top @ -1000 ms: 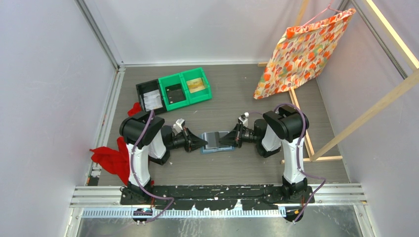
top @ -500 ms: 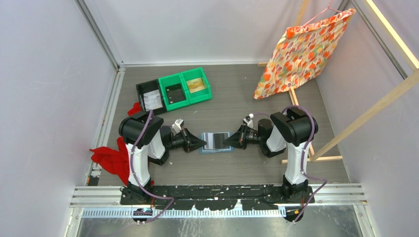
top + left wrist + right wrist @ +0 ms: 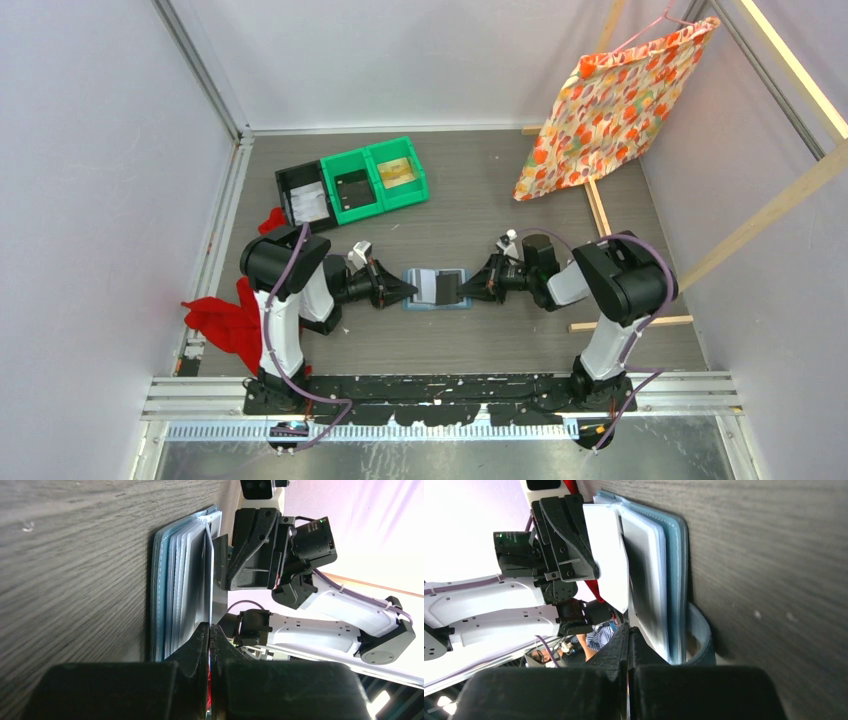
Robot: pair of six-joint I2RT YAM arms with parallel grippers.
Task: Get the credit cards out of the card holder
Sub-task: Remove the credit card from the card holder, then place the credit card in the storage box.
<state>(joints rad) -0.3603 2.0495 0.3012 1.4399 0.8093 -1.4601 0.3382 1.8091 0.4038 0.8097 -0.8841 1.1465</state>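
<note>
Probably a robotics lab: white-walled enclosure point(image 3: 420, 60) with metal mounting rail point(image 3: 440, 392).

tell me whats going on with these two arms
Both arms meet over the light-blue card holder lying open in the middle of the table. The left gripper, jaws shut, pins its left edge. The right gripper, jaws shut on a dark card, has that card partly out of the holder.

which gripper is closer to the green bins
Left. The left gripper sits at the card holder's left edge, below and slightly right of the green bins. The right gripper is at the holder's right side, farther from them.
</note>
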